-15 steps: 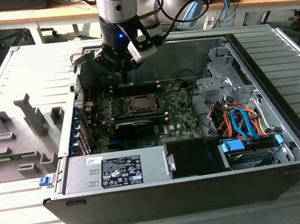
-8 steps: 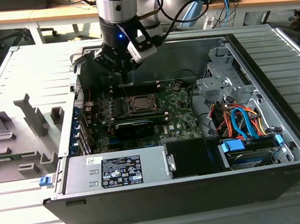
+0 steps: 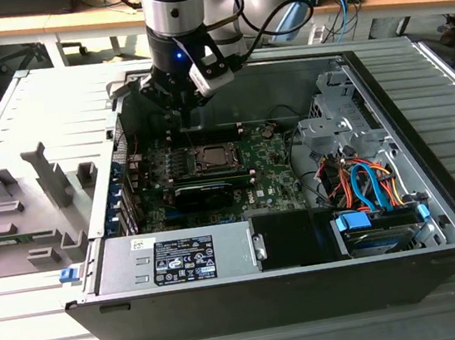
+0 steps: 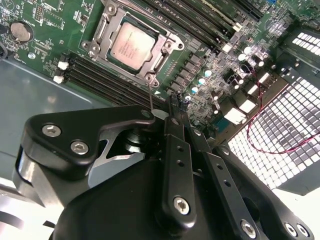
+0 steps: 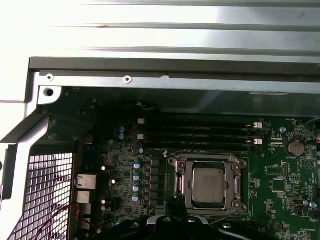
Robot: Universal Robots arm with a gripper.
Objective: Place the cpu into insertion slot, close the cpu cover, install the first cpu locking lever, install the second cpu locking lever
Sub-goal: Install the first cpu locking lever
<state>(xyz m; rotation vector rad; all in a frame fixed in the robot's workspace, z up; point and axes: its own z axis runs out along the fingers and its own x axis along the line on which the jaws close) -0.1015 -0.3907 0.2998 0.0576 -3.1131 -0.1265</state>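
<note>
The open computer case [image 3: 283, 213] lies flat on the ribbed counter [image 3: 55, 327], its motherboard [image 3: 269, 169] facing up. The arm reaches down into the case's far side, on the exterior view's left of centre, and the hand [image 3: 188, 108] hangs just above the board, a little beyond the insertion slot [image 3: 211, 157]. In both wrist views the cpu [image 4: 132, 43] sits flat inside that slot, its silvery top showing through the window of the cpu cover [image 4: 162, 39], which appears to lie down over it. A thin locking lever [image 4: 150, 95] stands up from the slot's corner toward the hand, so it is judged not yet latched. The hand is clenched.

The risks, as I judge them: the hand descending off-line could strike the memory slots [image 5: 200, 135] beside the socket, or slip off the thin lever so it springs back. Pressing a lever while the cover sits askew could stress the chip beneath.
</note>
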